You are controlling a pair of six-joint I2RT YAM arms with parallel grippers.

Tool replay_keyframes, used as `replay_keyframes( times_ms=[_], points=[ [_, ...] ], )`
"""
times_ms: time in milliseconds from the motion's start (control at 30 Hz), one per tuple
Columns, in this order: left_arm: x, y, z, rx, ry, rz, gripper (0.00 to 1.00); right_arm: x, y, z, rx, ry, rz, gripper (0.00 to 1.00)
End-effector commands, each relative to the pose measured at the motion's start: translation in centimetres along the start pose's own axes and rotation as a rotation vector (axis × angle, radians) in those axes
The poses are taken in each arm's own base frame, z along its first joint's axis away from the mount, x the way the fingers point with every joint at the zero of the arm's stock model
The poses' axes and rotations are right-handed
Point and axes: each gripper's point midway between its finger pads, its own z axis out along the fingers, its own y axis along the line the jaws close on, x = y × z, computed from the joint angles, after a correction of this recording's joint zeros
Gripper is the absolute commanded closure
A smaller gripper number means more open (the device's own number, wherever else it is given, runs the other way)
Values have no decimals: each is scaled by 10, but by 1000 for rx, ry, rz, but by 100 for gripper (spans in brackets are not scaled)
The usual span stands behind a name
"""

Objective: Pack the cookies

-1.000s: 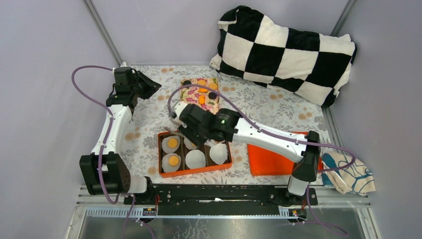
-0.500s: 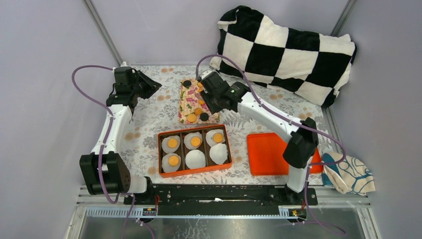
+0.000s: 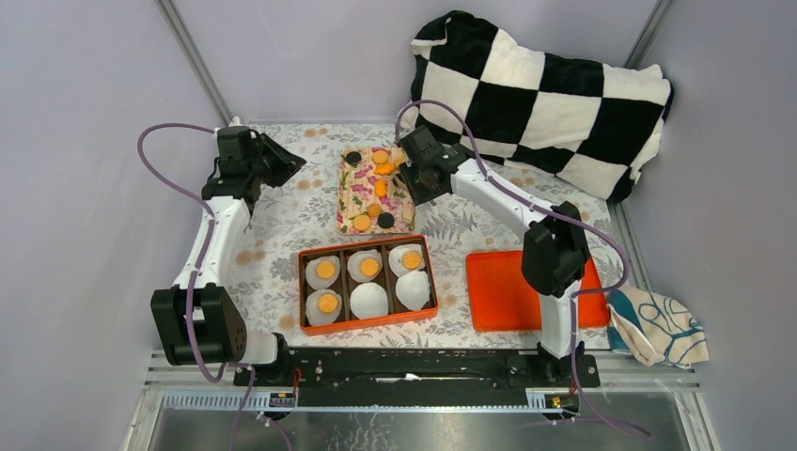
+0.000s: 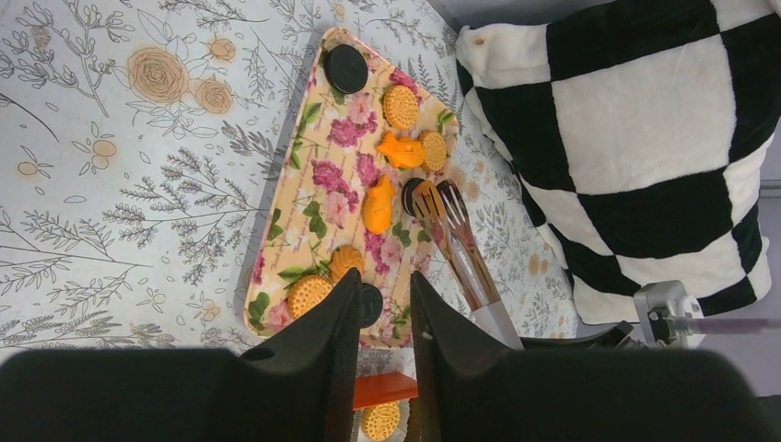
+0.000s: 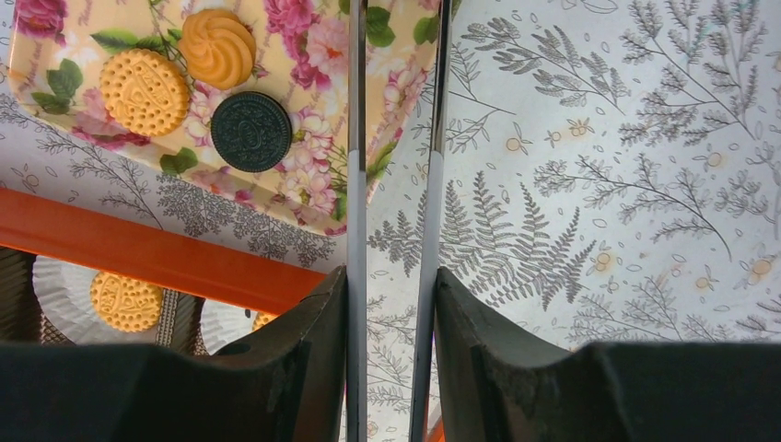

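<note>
While most of the cookies [image 4: 401,106] are seen lying on the floral tray [image 4: 318,212] at the far side of the table, four are seated in paper cups [image 3: 368,301] inside the orange box [image 3: 302,291], where the whole far row and the near-left cup are filled. A pair of tongs [image 4: 460,249] is clamped between the fingers of the right gripper [image 5: 391,276], and its tips are held over the tray's right part, just beside a black cookie [image 4: 410,195]; whether contact is made cannot be told. The left gripper [image 4: 384,281] is held left of the tray, its fingers parted by a narrow gap with nothing between them
</note>
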Motion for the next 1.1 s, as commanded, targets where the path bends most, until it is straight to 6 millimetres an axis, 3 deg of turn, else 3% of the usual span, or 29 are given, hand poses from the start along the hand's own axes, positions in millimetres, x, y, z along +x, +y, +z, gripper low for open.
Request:
replay_keyframes(
  times_ms=[0,133,333,567,600,733,800,833,933,1067],
  points=[
    [2,-3,4,26,0,19,69,-11,9,9,-59,-28,23,60],
    [3,-1,4,24,1,16,69,-2,8,16,-55,0,32,59],
    [4,-3,3,30,5,17,69,4,-9,16,21,8,63,53],
    [4,-3,2,32,5,14,69,6,-4,19,-10,23,75,52],
    [4,-3,2,32,5,14,69,7,-3,20,-13,28,74,54],
    [5,-4,2,37,8,12,69,6,3,20,-53,28,69,86],
    [6,-5,2,44,11,10,69,2,6,12,-72,18,66,99],
    [6,-5,2,45,13,10,69,-1,7,6,-78,4,68,100],
    [6,-5,1,43,10,10,70,-12,9,-26,-113,-71,76,100],
    [7,-1,3,27,12,2,70,-13,18,-84,-178,-164,47,100]
  ],
)
